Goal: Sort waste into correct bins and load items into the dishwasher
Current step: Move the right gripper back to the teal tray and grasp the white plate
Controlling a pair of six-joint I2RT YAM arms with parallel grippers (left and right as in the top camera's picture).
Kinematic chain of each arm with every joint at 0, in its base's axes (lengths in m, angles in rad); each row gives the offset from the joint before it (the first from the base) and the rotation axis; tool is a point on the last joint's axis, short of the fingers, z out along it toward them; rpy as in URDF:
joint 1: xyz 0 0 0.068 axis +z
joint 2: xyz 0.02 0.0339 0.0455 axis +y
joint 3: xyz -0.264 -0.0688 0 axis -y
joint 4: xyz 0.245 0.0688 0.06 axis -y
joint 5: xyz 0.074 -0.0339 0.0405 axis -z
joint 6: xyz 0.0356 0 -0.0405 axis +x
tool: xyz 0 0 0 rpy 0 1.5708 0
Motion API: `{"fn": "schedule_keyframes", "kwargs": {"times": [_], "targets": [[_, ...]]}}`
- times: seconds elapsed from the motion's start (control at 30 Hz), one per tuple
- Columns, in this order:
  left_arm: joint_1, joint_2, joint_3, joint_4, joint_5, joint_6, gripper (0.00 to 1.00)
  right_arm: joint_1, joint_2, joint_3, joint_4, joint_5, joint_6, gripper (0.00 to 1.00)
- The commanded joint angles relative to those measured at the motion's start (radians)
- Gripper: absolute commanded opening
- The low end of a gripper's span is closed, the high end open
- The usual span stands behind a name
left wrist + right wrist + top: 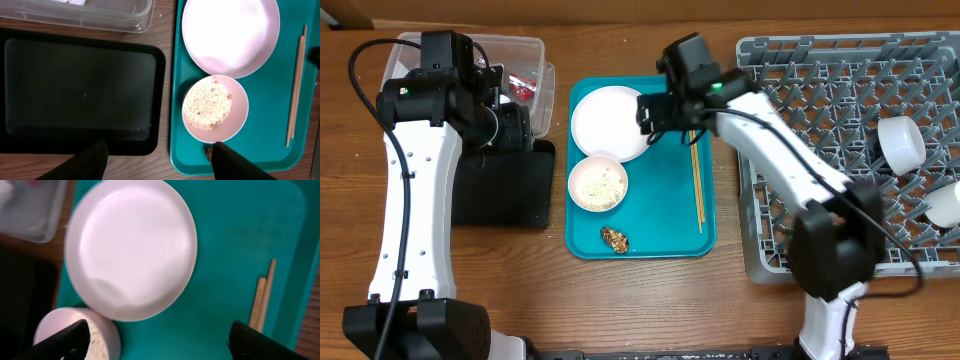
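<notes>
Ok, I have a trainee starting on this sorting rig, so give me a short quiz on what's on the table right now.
1. Which gripper is nearer the plate?
2. True or false: the bowl with rice stands on the teal tray.
3. What lies in the tub? A plate, B wrapper, C bowl.
Key: 1 the right gripper; 2 true; 3 B.
</notes>
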Motion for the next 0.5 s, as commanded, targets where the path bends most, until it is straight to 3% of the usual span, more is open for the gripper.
{"fn": "schedule_keyframes", "kwargs": {"times": [0.0, 0.47], "targets": [[-0.003, -0.006, 0.013, 0.002, 0.005, -0.006, 0.69, 0.012, 0.080, 0.013, 0.041, 0.064, 0.118, 0.86], [-0.003, -0.006, 0.013, 0.002, 0.005, -0.006, 0.69, 0.022, 0.229, 0.013, 0.097, 0.100, 0.196, 0.56]]}}
